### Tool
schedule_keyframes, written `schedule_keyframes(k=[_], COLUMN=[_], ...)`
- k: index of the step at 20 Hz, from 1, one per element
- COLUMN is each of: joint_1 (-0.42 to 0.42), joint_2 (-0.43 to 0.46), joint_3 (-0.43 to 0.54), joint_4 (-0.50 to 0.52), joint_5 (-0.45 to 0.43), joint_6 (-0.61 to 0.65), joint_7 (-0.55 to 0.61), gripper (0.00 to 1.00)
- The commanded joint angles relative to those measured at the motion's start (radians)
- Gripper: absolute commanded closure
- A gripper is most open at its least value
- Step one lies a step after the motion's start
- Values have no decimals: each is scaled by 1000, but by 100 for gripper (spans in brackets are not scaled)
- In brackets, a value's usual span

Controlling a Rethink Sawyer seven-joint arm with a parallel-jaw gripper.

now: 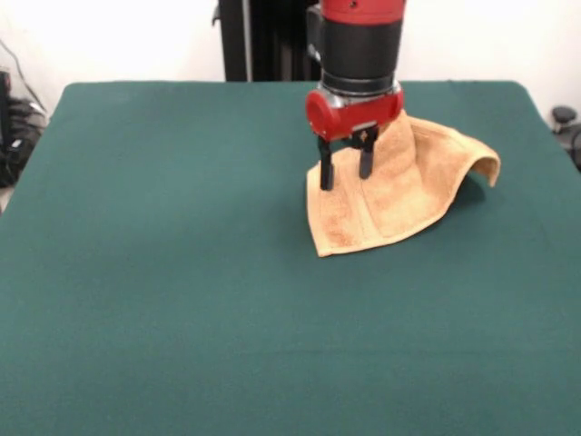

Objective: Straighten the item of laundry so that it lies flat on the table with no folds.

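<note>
Towel [390, 195] sits rumpled on the green table [163, 272], right of centre and toward the far side, under the gripper [346, 171].

In the front view the tan terry cloth forms a rough wedge: its pointed corner lies flat and aims toward the camera and slightly left, while the opposite side rises into a raised fold that arches off to the right, its tip hanging just above the felt. The long axis runs from that near-left point up to the far-right hump. A woven band crosses the flat part. The red and black arm [360, 45] descends from above; its two black fingers [325, 168] stand spread apart in front of the cloth's upper left portion, with nothing pinched between them.
</note>
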Motion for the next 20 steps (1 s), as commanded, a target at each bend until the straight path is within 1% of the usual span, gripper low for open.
schedule_keyframes(k=[1,6,10,16,20], joint_1=[-39,-41,-36,-1,5], joint_2=[68,90,113,184,227], joint_3=[169,156,142,95,92], joint_4=[-36,-52,-68,-112,-134], joint_5=[3,-27,-62,-117,-140], joint_6=[71,74,49,-23,-47], joint_7=[-135,-132,-130,-70,-46], gripper=[0,0,0,0,0])
